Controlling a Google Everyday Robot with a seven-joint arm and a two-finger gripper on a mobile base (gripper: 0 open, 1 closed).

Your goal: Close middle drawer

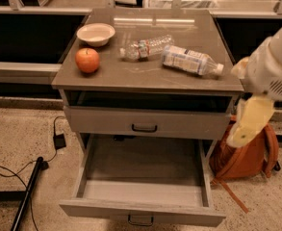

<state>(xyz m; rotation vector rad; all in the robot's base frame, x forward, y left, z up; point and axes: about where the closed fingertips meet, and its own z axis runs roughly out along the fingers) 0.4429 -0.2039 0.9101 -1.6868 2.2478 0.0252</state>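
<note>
The middle drawer (143, 184) is standing pulled far out toward the near side, just below the upper drawer (179, 123). Its small dark handle (140, 220) is sitting at the centre of its front, at the near edge of the view. A dark gap is showing between the upper drawer and the bench (145, 76), so this drawer is perhaps a little open too.

The pincer (241, 134) is hanging to the right of the cabinet and pointing down, near the right end of the upper drawer's front. It is well apart from the middle drawer's handle. It is open. Behind it an orange backpack (249, 165) is leaning on the floor.

On the bench a bowl (96, 33) is sitting at the far left, and an apple (87, 60) is resting just near of it. A clear bottle (146, 47) is lying in the middle. A white-labelled bottle (189, 61) is lying right of it, close beside it. A black cable (8, 172) is running over the floor at the left.
</note>
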